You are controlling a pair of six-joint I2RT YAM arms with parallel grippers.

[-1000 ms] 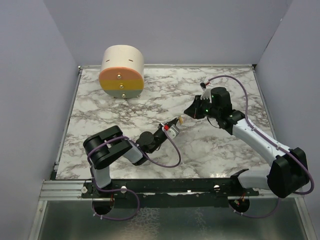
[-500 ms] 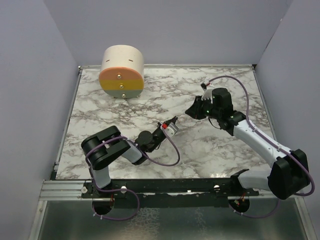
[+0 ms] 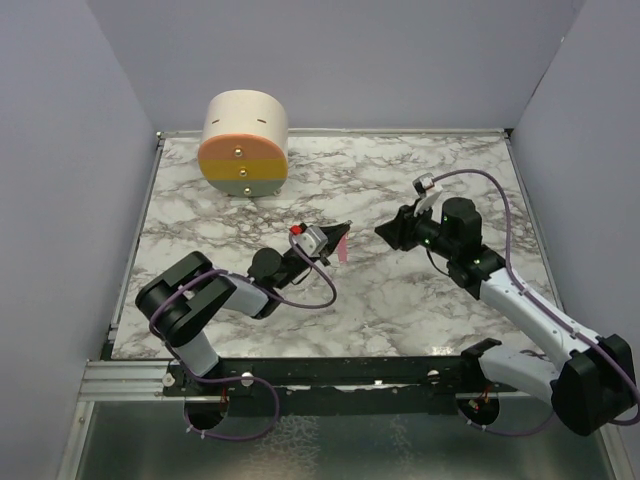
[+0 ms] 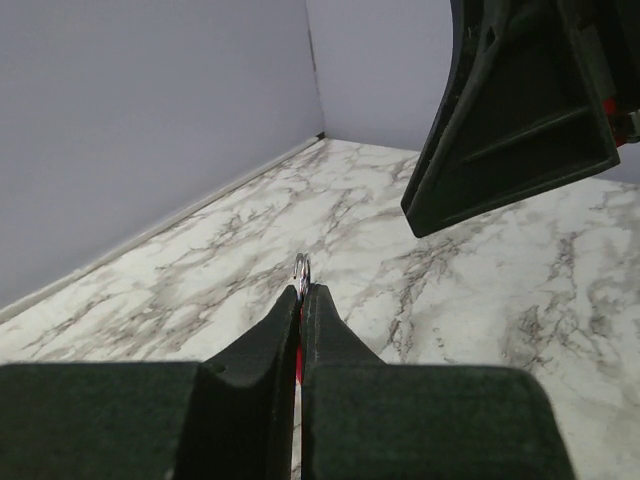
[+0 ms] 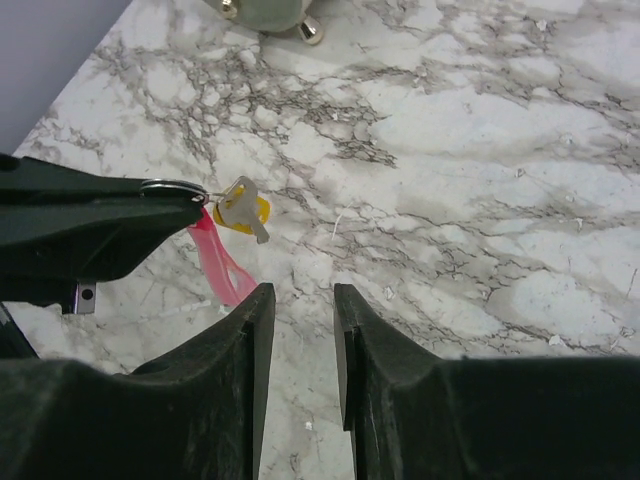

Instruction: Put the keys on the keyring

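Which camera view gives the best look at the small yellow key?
The right wrist view: the key hangs in plain sight from the keyring, clear against the marble. In the top external view only the pink strap shows; the key is too small to tell. The left wrist view shows only the ring's edge, not the key.

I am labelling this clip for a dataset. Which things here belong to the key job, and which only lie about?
Job: keyring, held by the shut left gripper; key, hanging at its ring; right gripper, open and empty.
Lying about: cream-and-orange cylinder, far left of the table.
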